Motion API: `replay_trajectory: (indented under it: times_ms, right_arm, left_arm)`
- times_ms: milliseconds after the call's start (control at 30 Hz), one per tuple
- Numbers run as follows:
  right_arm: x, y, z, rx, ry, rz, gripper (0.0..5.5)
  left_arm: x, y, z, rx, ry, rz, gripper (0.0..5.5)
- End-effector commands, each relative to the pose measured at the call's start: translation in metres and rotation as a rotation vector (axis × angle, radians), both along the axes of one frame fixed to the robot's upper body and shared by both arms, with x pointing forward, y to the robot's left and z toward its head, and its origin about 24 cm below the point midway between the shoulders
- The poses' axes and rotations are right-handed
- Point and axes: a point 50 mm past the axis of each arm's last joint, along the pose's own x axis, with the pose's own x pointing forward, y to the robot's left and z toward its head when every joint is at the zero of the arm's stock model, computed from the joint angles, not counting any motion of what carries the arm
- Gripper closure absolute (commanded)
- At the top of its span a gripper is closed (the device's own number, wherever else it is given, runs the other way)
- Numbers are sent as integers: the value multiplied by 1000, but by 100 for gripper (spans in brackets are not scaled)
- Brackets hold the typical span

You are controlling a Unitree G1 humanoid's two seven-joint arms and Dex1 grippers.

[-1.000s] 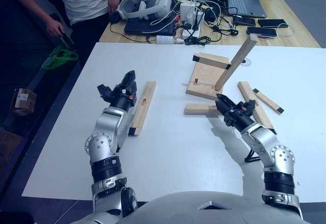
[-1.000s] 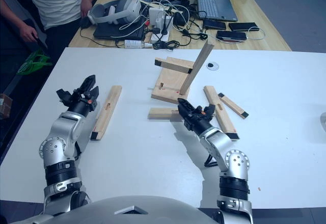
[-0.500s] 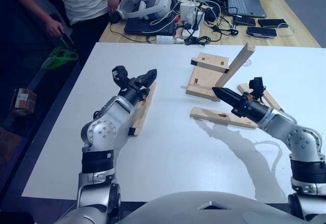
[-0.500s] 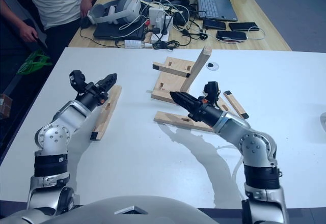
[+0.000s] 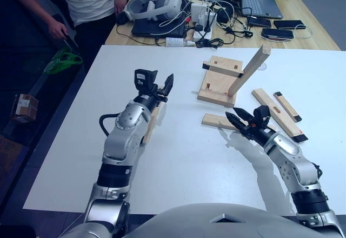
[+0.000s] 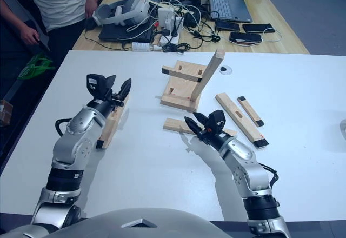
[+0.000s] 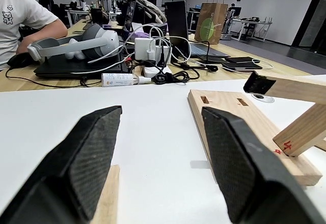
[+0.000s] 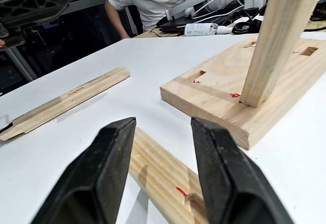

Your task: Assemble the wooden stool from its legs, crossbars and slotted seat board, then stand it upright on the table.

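While the stool is only partly built, my right gripper [image 5: 246, 118] hangs released, its fingers spread just above one end of a loose wooden bar [image 5: 213, 120] that lies flat on the white table [image 5: 178, 162]. Just beyond the bar lies the seat board [image 5: 216, 84], also flat, with one leg [image 5: 250, 67] standing in a slot and leaning away to the right. A dark-tipped crossbar [image 5: 223, 69] is joined to that leg, raised above the board.

My left gripper [image 5: 157, 84] is also open, poised over the far end of a long bar [image 6: 110, 125] well to the left of the board. Two more pieces, a long one [image 5: 273, 108] and a short one [image 5: 286, 106], lie side by side to my right.

I judge the step in hand to be picking up the next part. The next move calls for lowering the right fingers around the bar, closing on it, then lining it up with a slot.

Bare tabletop lies on the near side. The table's left edge is close to my left arm, and cluttered cables [image 5: 211, 32] sit on a desk behind the far edge.
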Motion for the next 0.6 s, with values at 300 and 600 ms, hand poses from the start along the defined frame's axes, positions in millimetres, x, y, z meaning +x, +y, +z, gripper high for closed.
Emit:
replay_trajectory:
  times_ms: [300,600]
  right_arm:
    - [11,-10,-4,-94,-67,-163,347]
    - [15,-14,-3,-110,-81,-117,378]
  left_arm:
    - [-3,-4,-8,70,-41,84,277]
    - [-5,-7,-6,41,-53,58,304]
